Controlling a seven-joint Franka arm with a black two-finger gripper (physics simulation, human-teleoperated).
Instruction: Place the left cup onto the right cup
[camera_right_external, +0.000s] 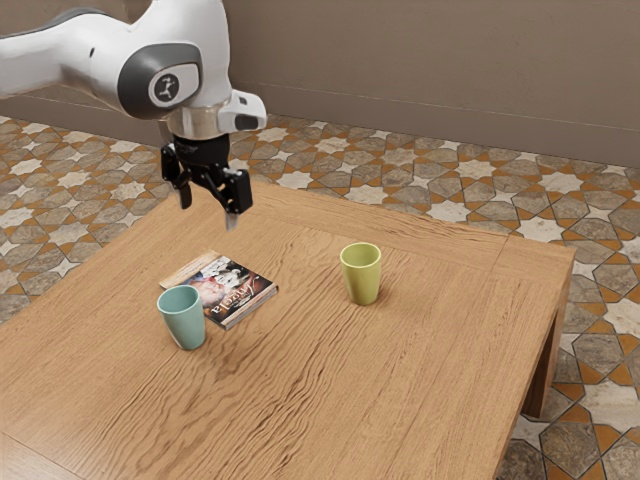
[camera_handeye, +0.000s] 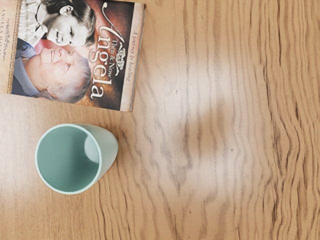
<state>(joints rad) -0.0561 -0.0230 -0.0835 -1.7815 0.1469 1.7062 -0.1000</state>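
A pale teal cup (camera_right_external: 182, 316) stands upright on the wooden table (camera_right_external: 330, 390), toward the exterior view's left. An olive-green cup (camera_right_external: 360, 273) stands upright further to the exterior view's right, apart from it. My black gripper (camera_right_external: 208, 208) hangs open in the air above the table's far-left part, well above and behind the teal cup, with nothing between its fingers. The wrist view looks down into the teal cup (camera_handeye: 75, 157), which is empty.
A book with a portrait cover (camera_right_external: 222, 288) lies flat just behind the teal cup, between the two cups; the book (camera_handeye: 75, 52) lies close beside the cup. Patterned floor tiles surround the table. The table's edge runs at the exterior view's right.
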